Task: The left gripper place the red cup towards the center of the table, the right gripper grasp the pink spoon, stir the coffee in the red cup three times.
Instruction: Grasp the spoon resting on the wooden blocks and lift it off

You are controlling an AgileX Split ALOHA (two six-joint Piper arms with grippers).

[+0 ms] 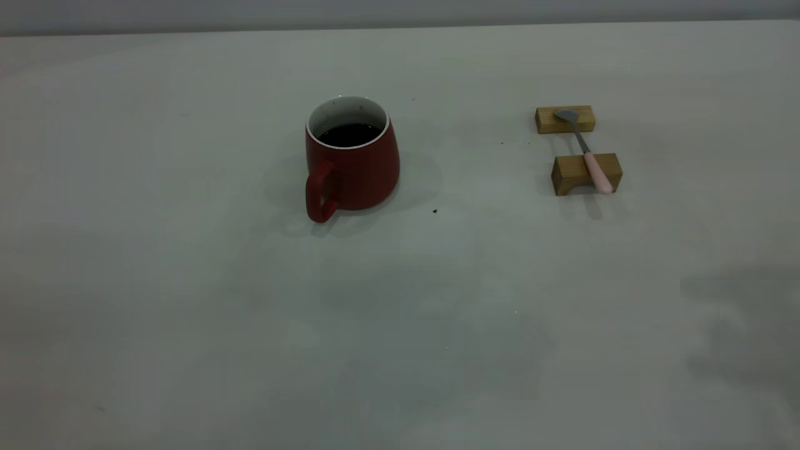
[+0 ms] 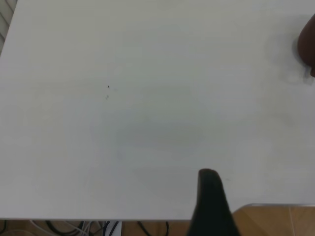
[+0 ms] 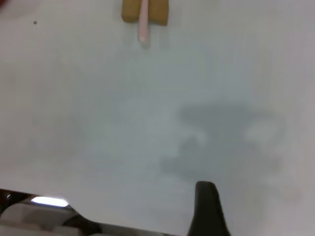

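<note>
The red cup (image 1: 356, 169) stands upright near the middle of the table (image 1: 187, 312), its handle turned toward the front left. Dark coffee (image 1: 350, 133) fills it below the white rim. The pink spoon (image 1: 587, 153) lies to the right across two wooden blocks, bowl on the far one and pink handle on the near one. No gripper shows in the exterior view. A dark part of my left gripper (image 2: 209, 196) hangs over bare table near its edge, with the red cup (image 2: 307, 46) far off. My right gripper (image 3: 205, 206) is well short of the pink spoon (image 3: 143, 24).
The far wooden block (image 1: 564, 120) and the near wooden block (image 1: 575, 172) carry the spoon. A small dark speck (image 1: 434, 211) lies beside the cup. The table edge (image 2: 147, 219) with cables and a wooden floor beyond shows in the left wrist view.
</note>
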